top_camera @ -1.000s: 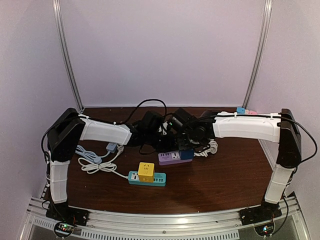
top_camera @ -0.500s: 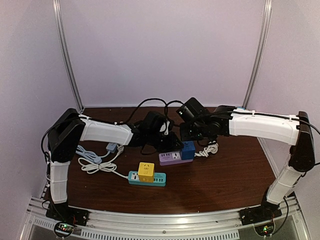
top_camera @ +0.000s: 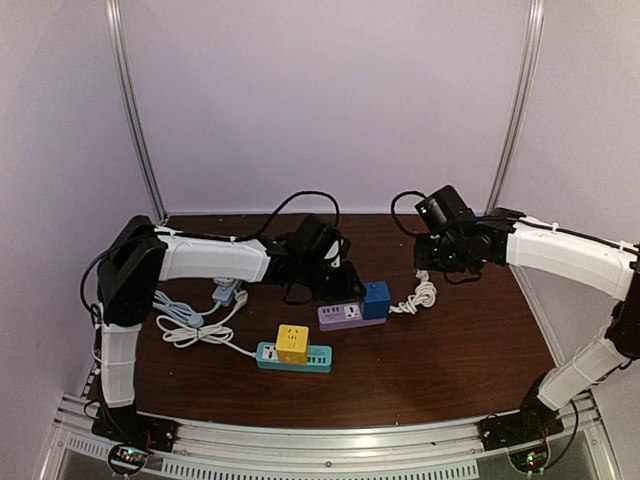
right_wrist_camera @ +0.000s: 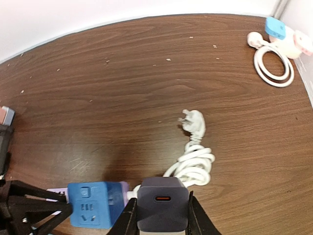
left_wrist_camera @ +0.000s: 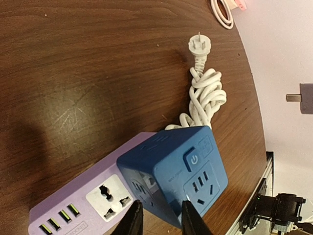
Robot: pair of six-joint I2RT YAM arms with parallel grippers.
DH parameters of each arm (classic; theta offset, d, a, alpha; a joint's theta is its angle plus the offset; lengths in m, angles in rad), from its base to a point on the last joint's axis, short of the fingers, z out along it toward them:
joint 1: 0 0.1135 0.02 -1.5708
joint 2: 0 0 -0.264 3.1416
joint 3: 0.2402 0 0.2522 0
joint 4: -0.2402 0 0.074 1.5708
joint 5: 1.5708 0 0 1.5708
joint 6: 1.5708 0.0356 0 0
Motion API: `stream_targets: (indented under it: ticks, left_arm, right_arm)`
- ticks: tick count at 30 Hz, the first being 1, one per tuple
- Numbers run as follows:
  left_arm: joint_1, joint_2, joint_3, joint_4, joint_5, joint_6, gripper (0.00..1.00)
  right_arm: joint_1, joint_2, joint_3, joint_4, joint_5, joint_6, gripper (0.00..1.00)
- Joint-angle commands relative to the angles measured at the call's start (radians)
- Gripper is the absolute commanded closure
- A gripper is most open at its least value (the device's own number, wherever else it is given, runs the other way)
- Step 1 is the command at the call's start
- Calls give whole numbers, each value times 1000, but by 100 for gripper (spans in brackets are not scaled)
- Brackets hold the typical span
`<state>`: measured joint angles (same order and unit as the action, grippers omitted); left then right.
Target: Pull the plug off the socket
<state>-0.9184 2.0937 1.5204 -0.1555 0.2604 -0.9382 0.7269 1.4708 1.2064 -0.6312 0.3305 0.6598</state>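
Over the right side of the table (top_camera: 470, 350), the right gripper (right_wrist_camera: 161, 218) is clamping the dark plug (right_wrist_camera: 162, 200), well apart from the blue cube socket (top_camera: 376, 298) sitting at mid-table, so carrying it off steadily seems wise, while the left gripper (left_wrist_camera: 162, 223) is sitting at that socket, its grip unclear.

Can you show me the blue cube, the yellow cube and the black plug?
blue cube (left_wrist_camera: 203, 178), left wrist view, on the face with the power button.
yellow cube (top_camera: 292, 340), top external view, on its top.
black plug (right_wrist_camera: 162, 205), right wrist view, on the end face with the port.
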Motion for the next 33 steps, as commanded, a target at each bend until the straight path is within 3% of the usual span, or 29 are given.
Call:
stream_targets:
  ticks: [1,8,18,26,31,33]
  left_arm:
    - [-5,-23,85,-114,-57,76,69]
    - [-5,-140,133,-201,-115,180,60]
    - [-2,-238,114,-273,-112,249,56]
    - [1,-274,59,-260,-113,249,55]
    - [2,-283,29,-239,-110,237,55]
    - [2,-285,22,-236,-111,237,55]
  right_arm:
    - [-132,-86,-102,22,-97,7,94]
    - [-422,-203,-318,148,-398,40,92]
    - [-649,-174,-507,365,-734,117,87]
    - [-760,-71,-558,454,-864,135,81]
    - [-807,-16,-567,466,-893,119,74]
    - [-819,-2,-564,463,-896,110,66]
